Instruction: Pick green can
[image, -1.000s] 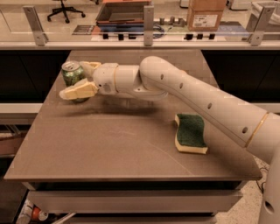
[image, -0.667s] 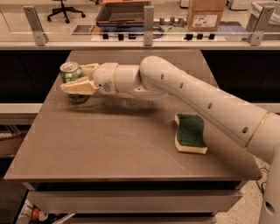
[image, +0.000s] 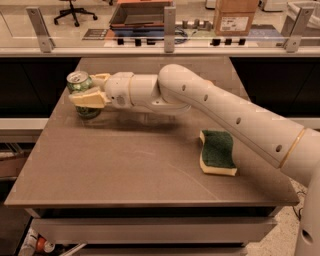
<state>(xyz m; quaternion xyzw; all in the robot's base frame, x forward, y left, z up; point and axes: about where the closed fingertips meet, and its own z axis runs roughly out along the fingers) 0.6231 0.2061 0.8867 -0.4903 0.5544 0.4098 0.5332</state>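
Brown table | glass partition with metal posts behind | office chair, cardboard box beyond | pale floor

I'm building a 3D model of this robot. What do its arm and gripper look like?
The arm is smooth, rounded, off-white tubing with small dark dots and a thin gold band near the base end. The gripper, at the far left of the table by the green can, has yellowish-cream fingers.
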